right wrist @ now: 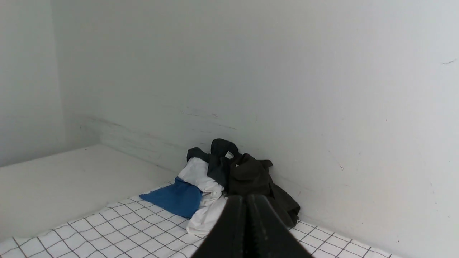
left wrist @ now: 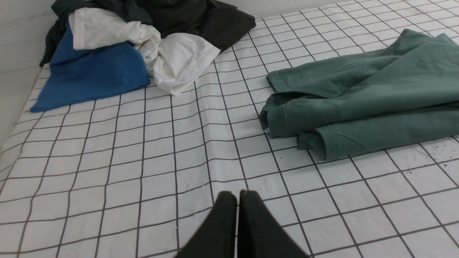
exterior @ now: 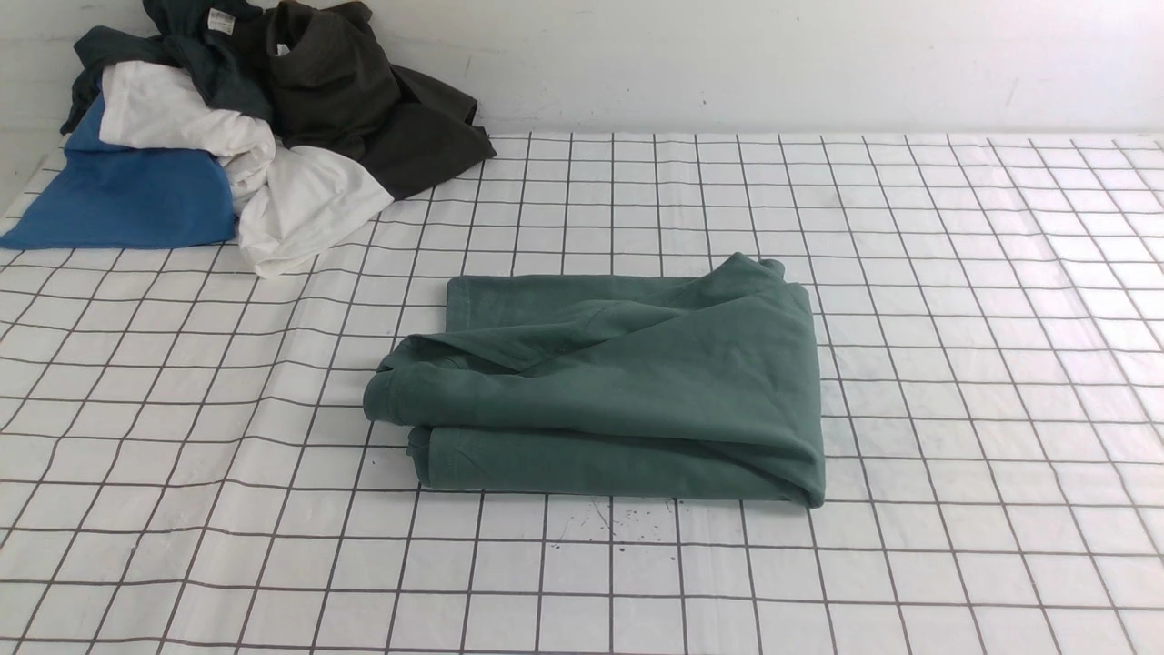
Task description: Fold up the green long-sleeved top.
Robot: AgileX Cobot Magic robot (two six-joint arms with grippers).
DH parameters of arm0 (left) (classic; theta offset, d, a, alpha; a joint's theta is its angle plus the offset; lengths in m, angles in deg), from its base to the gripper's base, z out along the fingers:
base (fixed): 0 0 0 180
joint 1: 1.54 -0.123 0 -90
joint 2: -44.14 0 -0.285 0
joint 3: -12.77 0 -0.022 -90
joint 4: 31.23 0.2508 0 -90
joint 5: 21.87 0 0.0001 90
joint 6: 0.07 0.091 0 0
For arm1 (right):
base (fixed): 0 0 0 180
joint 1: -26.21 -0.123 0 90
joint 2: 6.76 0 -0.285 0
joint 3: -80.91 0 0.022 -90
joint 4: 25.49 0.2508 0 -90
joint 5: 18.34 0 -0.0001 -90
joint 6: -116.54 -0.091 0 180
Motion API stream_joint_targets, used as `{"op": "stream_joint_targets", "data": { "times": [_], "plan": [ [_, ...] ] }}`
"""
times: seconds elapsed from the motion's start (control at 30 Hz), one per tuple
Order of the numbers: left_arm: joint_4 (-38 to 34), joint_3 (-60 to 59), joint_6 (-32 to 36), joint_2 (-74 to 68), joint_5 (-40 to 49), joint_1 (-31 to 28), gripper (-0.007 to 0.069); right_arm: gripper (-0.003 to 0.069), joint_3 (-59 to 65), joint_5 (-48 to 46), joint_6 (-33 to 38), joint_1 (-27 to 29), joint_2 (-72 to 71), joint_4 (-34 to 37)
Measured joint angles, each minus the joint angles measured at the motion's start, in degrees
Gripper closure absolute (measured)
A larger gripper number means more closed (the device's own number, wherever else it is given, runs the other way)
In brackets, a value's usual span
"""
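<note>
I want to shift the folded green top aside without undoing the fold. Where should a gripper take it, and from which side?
Probably at the thick folded edge of the green long-sleeved top nearest the robot, coming in low from the robot's side. The layers stack there in a rounded roll, so one pinch could catch them all. The far edge lies thin and flat on the gridded cloth, and pulling it would likely peel the fold open.

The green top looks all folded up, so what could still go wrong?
The green long-sleeved top is folded loosely: its upper layer sits askew with a corner poking out, so it might slump open. A nudge from the shut left gripper, which hangs nearby, could also undo it.
</note>
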Motion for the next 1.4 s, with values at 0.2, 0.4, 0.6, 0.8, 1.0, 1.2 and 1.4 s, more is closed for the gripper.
{"op": "stream_joint_targets", "data": {
  "times": [0.2, 0.4, 0.6, 0.8, 1.0, 1.2, 1.4],
  "plan": [
    [0.00, 0.00, 0.00, 0.00, 0.00, 0.00, 0.0631, 0.0673, 1.10, -4.30, -0.50, 0.00, -0.87, 0.00],
    [0.00, 0.00, 0.00, 0.00, 0.00, 0.00, 0.0631, 0.0673, 1.17, -10.61, -0.50, 0.00, -0.87, -0.31],
    [-0.02, 0.00, 0.00, 0.00, 0.00, 0.00, 0.0631, 0.0673, 1.17, -13.47, -1.00, 0.00, -0.87, 0.60],
    [-0.07, 0.00, 0.00, 0.00, 0.00, 0.00, 0.0631, 0.0673, 6.57, -8.90, -1.53, 0.81, -1.31, -0.72],
    [-0.14, 0.00, 0.00, 0.00, 0.00, 0.00, 0.0631, 0.0673, 19.26, 0.11, -1.53, 14.97, -7.44, 1.52],
    [-0.19, 0.00, 0.00, 0.00, 0.00, 0.00, 0.0631, 0.0673, 33.54, 4.59, -1.53, 32.96, -18.56, 1.55],
    [-0.19, 0.00, 0.00, 0.00, 0.00, 0.00, 0.0631, 0.0673, 41.85, 3.30, -2.67, 40.95, -22.21, 0.96]
  ]
}}
